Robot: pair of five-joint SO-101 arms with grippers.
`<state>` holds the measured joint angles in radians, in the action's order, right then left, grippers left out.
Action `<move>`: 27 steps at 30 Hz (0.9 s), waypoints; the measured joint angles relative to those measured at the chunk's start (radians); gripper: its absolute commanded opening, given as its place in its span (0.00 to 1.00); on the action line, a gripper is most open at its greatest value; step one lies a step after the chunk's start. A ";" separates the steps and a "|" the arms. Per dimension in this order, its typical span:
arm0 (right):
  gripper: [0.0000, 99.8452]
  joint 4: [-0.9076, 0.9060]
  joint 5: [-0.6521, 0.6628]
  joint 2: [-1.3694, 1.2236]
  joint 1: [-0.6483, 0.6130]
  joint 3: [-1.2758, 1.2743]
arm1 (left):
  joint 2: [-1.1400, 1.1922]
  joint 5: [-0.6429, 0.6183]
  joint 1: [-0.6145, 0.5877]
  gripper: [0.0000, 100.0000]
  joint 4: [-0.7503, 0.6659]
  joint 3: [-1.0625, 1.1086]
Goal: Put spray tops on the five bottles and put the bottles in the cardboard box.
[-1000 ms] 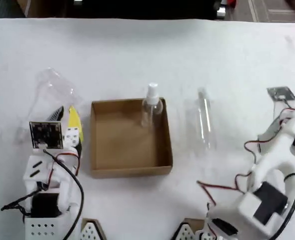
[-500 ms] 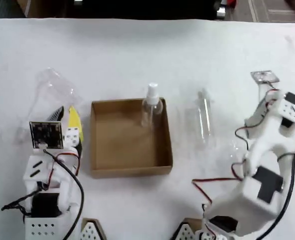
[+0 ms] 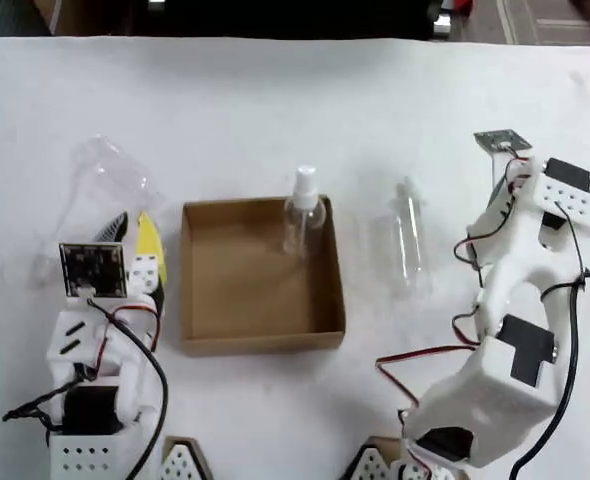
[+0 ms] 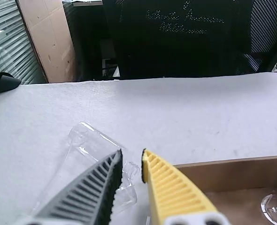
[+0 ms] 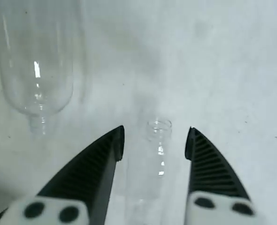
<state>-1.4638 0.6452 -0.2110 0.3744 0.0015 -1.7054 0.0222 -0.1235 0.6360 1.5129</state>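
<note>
White and wide, the surface (image 3: 275, 100) is carrying a shallow brown cardboard box (image 3: 263, 342) at its middle. One clear plastic bottle with a white spray top (image 3: 303, 212) is standing upright in the box's far right corner, and the box is holding nothing else. Toward the right edge, the right hand (image 5: 155, 130) is hanging low with its jaws wide apart. A slim clear uncapped bottle (image 5: 157, 154) is lying flat between them, its long axis running in line with the fingers and its open mouth pointing away from the wrist. A squeeze here would likely be pinching it across the body. A wider clear bottle (image 3: 407, 240) is lying just beside the box's right wall, its long axis running from near edge to far edge. It is probably the one showing off to one side of that hand. Near the left edge, the left hand (image 4: 132, 153) is resting with its grey and yellow jaws only narrowly apart and gripping nothing, its tips aiming at a clear topless bottle on its side (image 4: 89, 150). The right arm is plainly the nearer one to the slim bottle, which is lacking a top.
</note>
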 measured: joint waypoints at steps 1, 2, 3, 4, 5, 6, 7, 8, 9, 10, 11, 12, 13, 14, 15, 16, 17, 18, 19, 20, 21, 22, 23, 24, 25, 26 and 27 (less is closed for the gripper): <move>0.17 0.000 0.000 0.000 0.000 0.000 | 0.000 0.000 0.000 0.07 0.000 0.000; 0.17 0.000 0.000 -0.005 0.000 0.000 | 0.000 0.000 0.000 0.07 0.000 0.000; 0.17 0.000 0.000 -0.015 0.000 0.000 | 0.000 0.000 0.000 0.07 0.000 0.000; 0.17 0.000 0.000 -0.031 0.002 0.002 | 0.000 0.000 0.000 0.07 0.000 0.000; 0.17 0.005 0.000 -0.048 0.003 0.002 | 0.000 0.000 0.000 0.07 0.000 0.000; 0.17 0.015 0.000 -0.064 0.003 0.002 | 0.000 0.000 0.000 0.07 0.000 0.000; 0.17 0.023 0.000 -0.080 0.003 0.002 | 0.000 0.000 0.000 0.07 0.000 0.000; 0.18 0.023 0.000 -0.094 0.002 0.002 | 0.000 0.000 0.000 0.07 0.000 0.000; 0.18 0.023 0.000 -0.103 0.002 0.002 | 0.000 0.000 0.000 0.07 0.000 0.000; 0.18 0.023 0.000 -0.109 0.002 0.002 | 0.000 0.000 0.000 0.07 0.000 0.000; 0.18 0.023 0.000 -0.110 0.002 0.002 | 0.000 0.000 0.000 0.07 0.000 0.000; 0.18 0.023 0.000 -0.110 0.002 0.002 | 0.000 0.000 0.000 0.07 0.000 0.000; 0.18 0.023 0.000 -0.110 0.003 0.002 | 0.000 0.000 0.000 0.07 0.000 0.000; 0.18 0.023 0.000 -0.110 0.003 0.002 | 0.000 0.000 0.000 0.07 0.000 0.000; 0.17 0.023 0.000 -0.110 0.003 0.002 | 0.000 0.000 0.000 0.07 0.000 0.000; 0.17 0.023 0.000 -0.110 0.002 0.002 | 0.000 0.000 0.000 0.07 0.000 0.000; 0.17 0.023 0.000 -0.115 0.002 0.003 | 0.000 0.000 0.000 0.07 0.000 0.000; 0.17 0.023 0.000 -0.120 0.000 0.003 | 0.000 0.000 0.000 0.07 0.000 0.000; 0.17 0.023 0.000 -0.121 0.000 0.003 | 0.000 0.000 0.000 0.07 0.000 0.000; 0.17 0.023 0.000 -0.121 0.000 0.003 | 0.000 0.000 0.000 0.07 0.000 0.000; 0.17 0.023 0.000 -0.120 0.002 0.003 | 0.000 0.000 0.000 0.07 0.000 0.000; 0.17 0.023 0.000 -0.120 0.002 0.003 | 0.000 0.000 0.000 0.07 0.000 0.000; 0.17 0.023 0.000 -0.120 0.002 0.003 | 0.000 0.000 0.000 0.07 0.000 0.000; 0.17 0.023 0.000 -0.120 0.002 0.003 | 0.000 0.000 0.000 0.07 0.000 0.000; 0.17 0.023 0.000 -0.120 0.002 0.003 | 0.000 0.000 0.000 0.07 0.000 0.000; 0.17 0.023 0.000 -0.120 0.002 0.003 | 0.000 0.000 0.000 0.07 0.000 0.000; 0.17 0.025 0.000 -0.120 0.002 -0.002 | 0.000 0.000 0.000 0.07 0.000 0.000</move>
<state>-1.4392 0.6452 -0.3307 0.3759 0.0000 -1.7054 0.0222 -0.1235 0.6360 1.5129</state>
